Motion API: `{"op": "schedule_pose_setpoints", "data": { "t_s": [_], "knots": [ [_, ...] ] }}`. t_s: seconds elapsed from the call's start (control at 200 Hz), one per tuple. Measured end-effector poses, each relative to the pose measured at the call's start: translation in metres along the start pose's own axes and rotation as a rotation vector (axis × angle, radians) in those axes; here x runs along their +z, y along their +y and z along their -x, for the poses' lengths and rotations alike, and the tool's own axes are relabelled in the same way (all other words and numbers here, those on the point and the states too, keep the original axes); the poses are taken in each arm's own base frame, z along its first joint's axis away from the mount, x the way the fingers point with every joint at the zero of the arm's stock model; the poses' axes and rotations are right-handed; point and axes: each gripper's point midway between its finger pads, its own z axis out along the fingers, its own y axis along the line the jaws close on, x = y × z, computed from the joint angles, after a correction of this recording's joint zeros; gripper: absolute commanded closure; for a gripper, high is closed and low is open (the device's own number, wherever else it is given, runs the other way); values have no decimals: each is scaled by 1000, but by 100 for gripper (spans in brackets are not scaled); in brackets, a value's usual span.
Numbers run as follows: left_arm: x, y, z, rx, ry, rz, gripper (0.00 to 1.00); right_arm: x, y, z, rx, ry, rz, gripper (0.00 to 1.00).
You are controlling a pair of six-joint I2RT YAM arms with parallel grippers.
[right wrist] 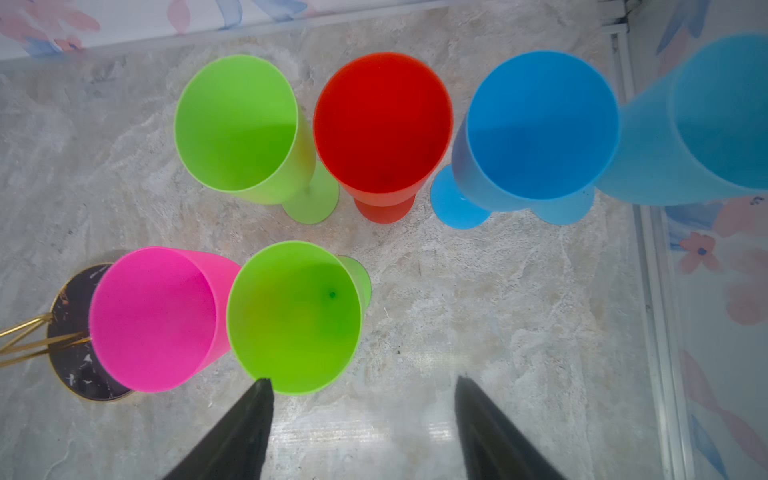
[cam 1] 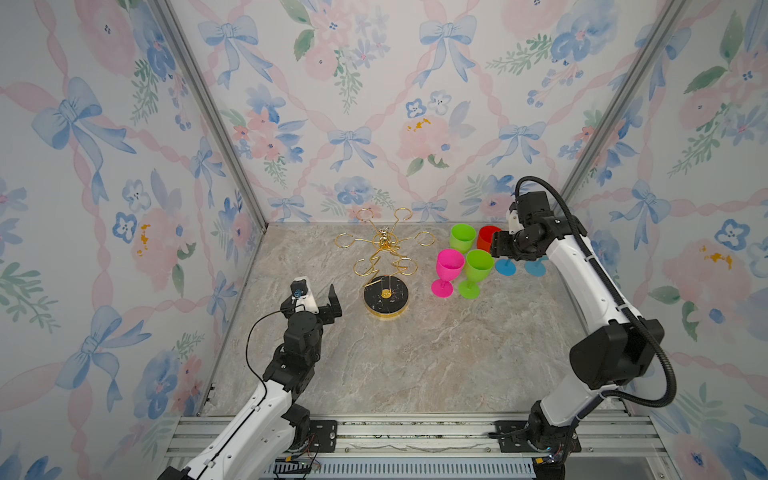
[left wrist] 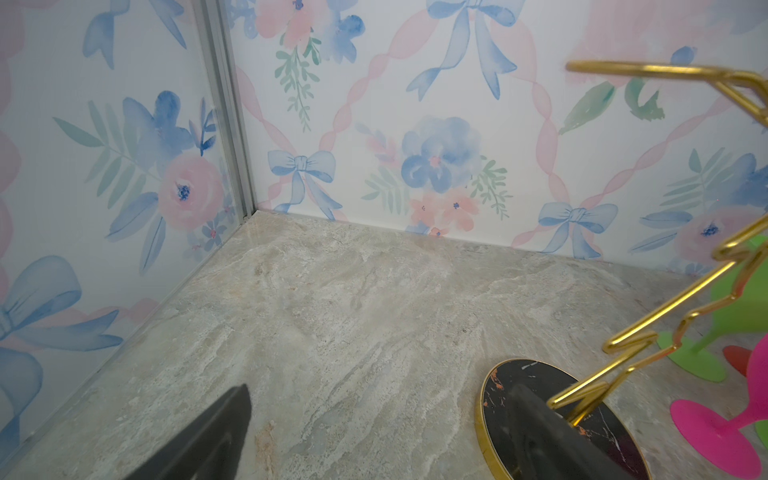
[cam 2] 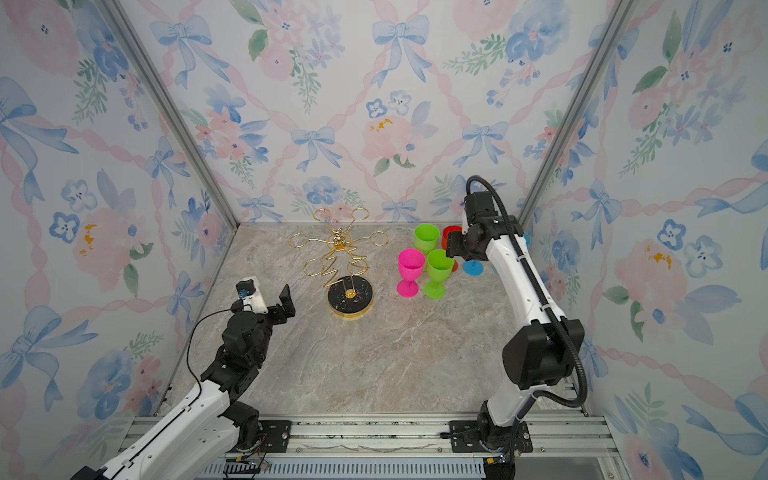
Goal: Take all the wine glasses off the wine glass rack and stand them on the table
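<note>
Your rack (cam 1: 385,241) at centre looks empty; right hand (right wrist: 363,388), spread and holding nothing over the glasses (right wrist: 295,316), should lift clear.

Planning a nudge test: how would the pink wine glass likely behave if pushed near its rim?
The pink wine glass would probably tip rather than slide: wide bowl, thin stem, smaller foot. It looks like opaque plastic, so likely light and not fragile. The green glass stands close beside it, so it might get knocked too.
</note>
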Motion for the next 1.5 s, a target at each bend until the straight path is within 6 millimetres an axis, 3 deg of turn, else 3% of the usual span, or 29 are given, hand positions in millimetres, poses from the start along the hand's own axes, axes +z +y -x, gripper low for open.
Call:
{"op": "schedule_pose_setpoints", "data": {
  "t_s": [0.17, 0.35, 0.66, 0.93, 1.11, 1.29, 1.39, 1.5],
  "knots": [
    [15, 14, -9, -13, 22, 34, 2, -35, -24, -6, 30, -190, -40, 1],
    [35, 26, -27, -11, 65, 71, 2, -30, -55, -25, 81, -297, -113, 3],
    [53, 27, -56, 71, 85, 67, 2, 13, -80, -70, 100, -336, -197, 3],
    [61, 28, -65, 94, 39, 43, 2, 71, -96, -136, 97, -355, -247, 3],
    [70, 27, -78, 139, 42, 37, 2, 92, -102, -135, 93, -449, -271, 3],
    [75, 25, -84, 148, 15, 26, 2, 99, -104, -137, 85, -548, -277, 3],
    [71, 32, -93, 150, 24, 39, 2, 107, -99, -131, 58, -590, -259, 3],
    [70, 34, -87, 141, -3, 45, 2, 115, -89, -127, 13, -616, -231, 3]
  ]
}}
